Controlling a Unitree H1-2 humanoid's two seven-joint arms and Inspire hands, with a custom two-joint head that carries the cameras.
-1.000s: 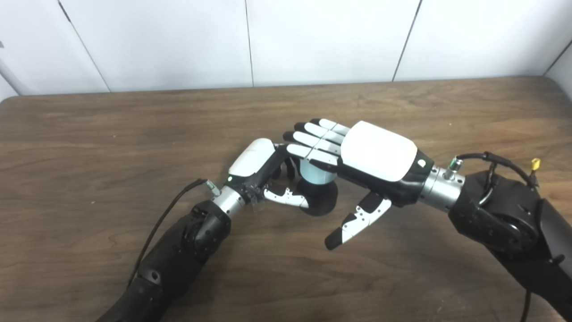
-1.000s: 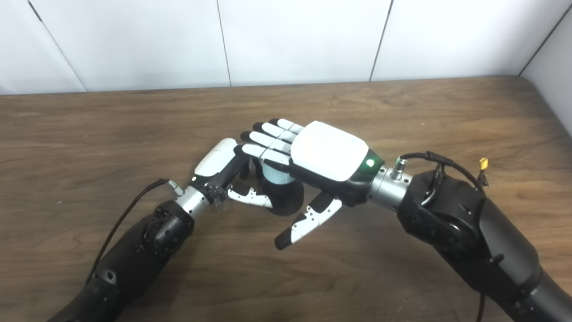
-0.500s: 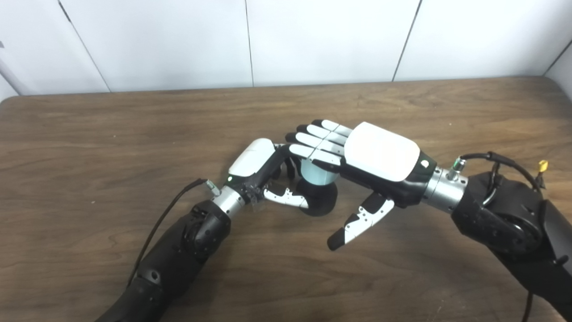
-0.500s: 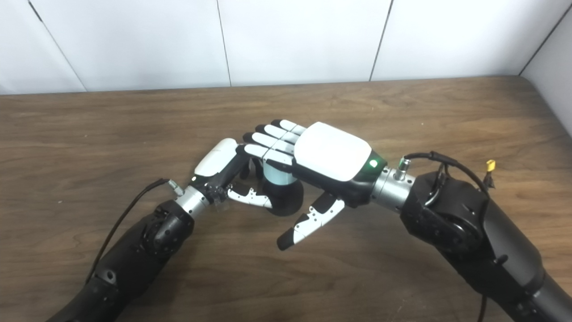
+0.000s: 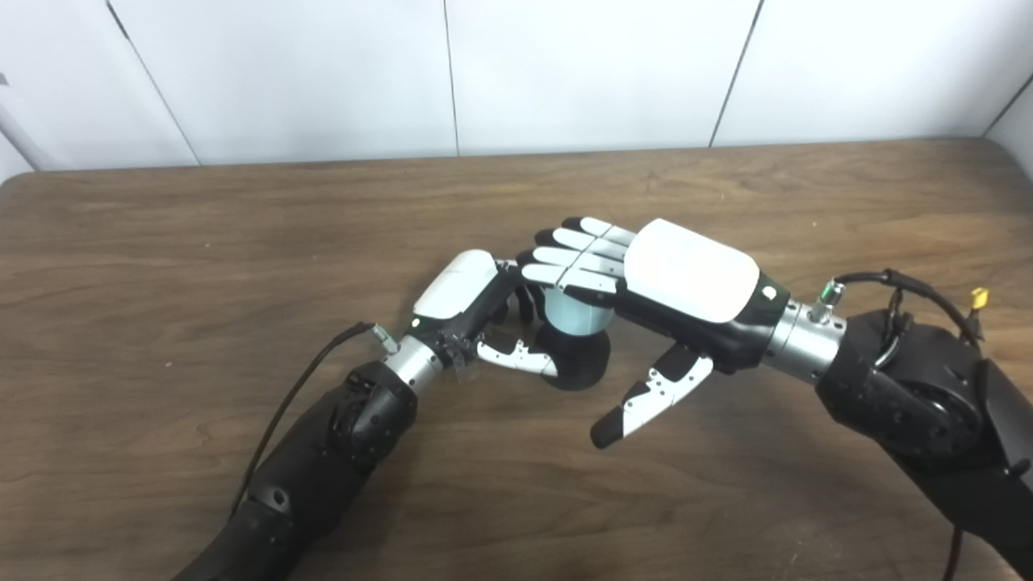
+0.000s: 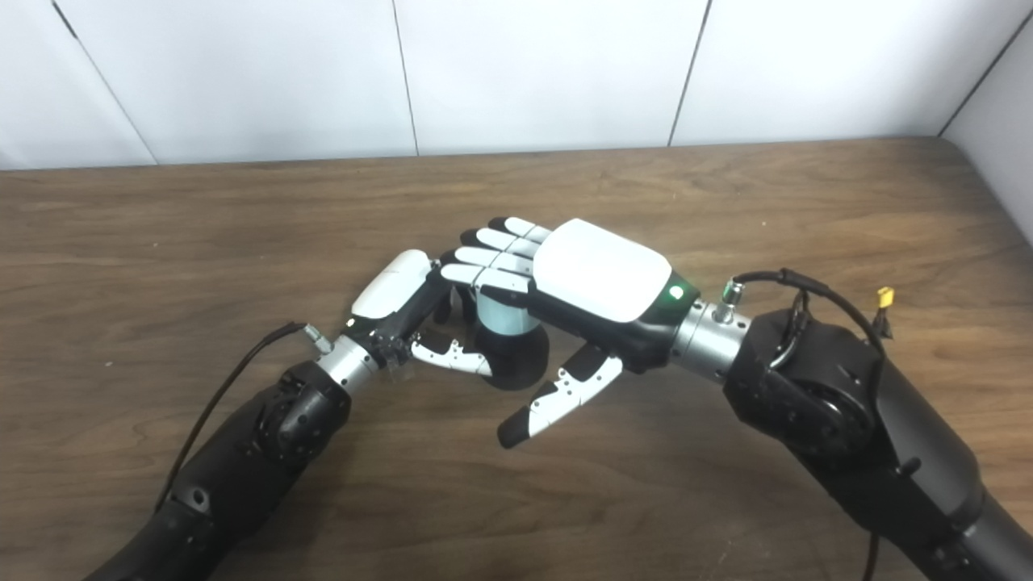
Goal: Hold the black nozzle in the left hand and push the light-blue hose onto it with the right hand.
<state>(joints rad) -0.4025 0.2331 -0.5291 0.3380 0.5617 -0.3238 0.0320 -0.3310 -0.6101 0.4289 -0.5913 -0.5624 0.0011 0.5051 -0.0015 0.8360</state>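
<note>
A black nozzle (image 5: 579, 365) stands on the wooden table (image 5: 242, 242) near its middle, with a short light-blue hose (image 5: 575, 313) sitting upright on top of it. My left hand (image 5: 466, 300) is shut on the black nozzle: its thumb lies across the front and its fingers are hidden behind. My right hand (image 5: 682, 278) lies flat, palm down, over the hose's top. Its fingers are stretched out towards my left hand, and its thumb hangs free below, apart from the nozzle. The hose's top rim is hidden under those fingers.
White wall panels (image 5: 565, 73) close off the table's far edge. A black cable (image 5: 299, 387) loops from my left wrist over the table. A small yellow connector (image 5: 979, 297) sticks up from my right forearm.
My right hand has shifted slightly to the right and its fingertips have dipped a little over the hose. My left hand, the nozzle and the hose have stayed in place.
</note>
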